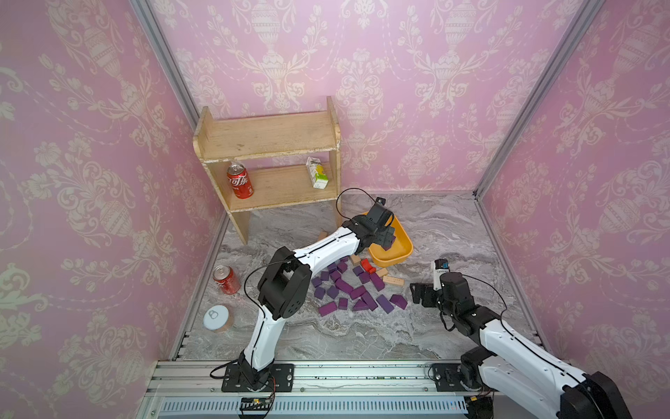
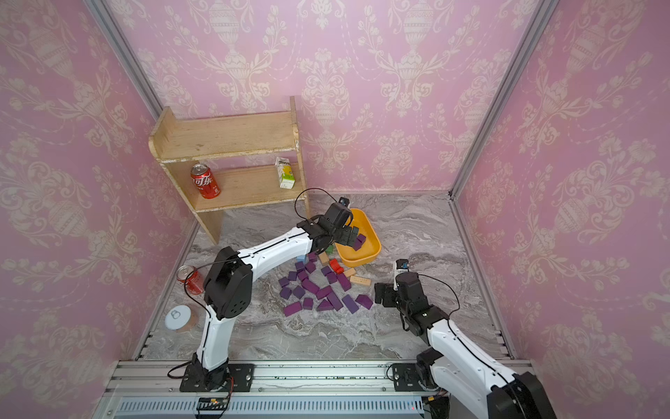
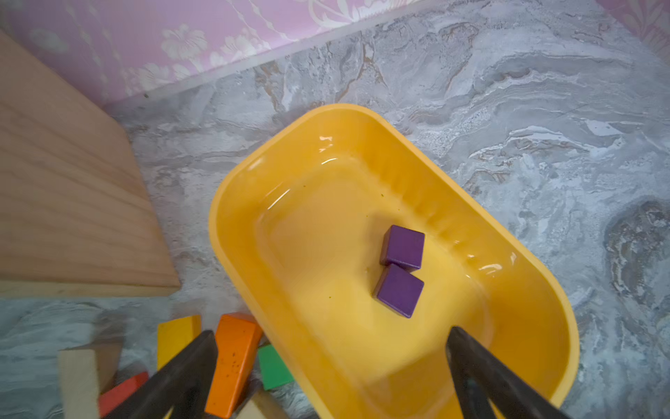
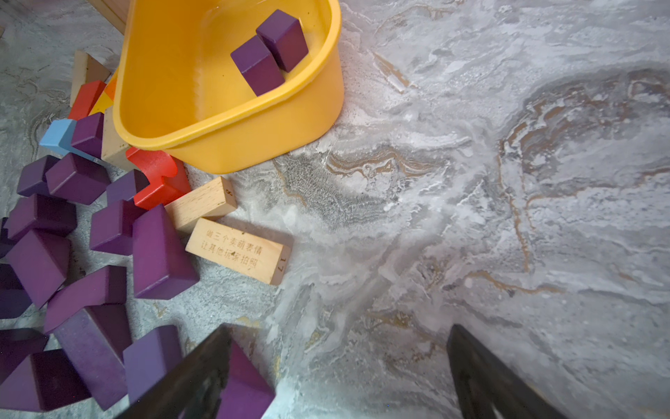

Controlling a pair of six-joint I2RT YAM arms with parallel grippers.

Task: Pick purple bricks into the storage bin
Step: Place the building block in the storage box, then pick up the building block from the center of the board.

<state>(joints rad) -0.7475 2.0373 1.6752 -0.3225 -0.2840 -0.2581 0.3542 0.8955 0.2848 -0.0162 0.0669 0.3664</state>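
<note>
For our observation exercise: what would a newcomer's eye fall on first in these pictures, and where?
The bright yellow storage bin stands in the table's far half, two purple bricks touching inside it, the left gripper open above. Nearer the robot, a heap of purple bricks sprawls over the grey marbled table. At the back, a wooden shelf holds a red can and a carton.

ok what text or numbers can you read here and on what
"做三个卖萌表情 让其他玩家拍照": tan block, top face
"17": its end
"8": second tan block, end
red can on the shelf: Chinese script, too blurred
carton: print too small
red can on the table: illegible
</note>
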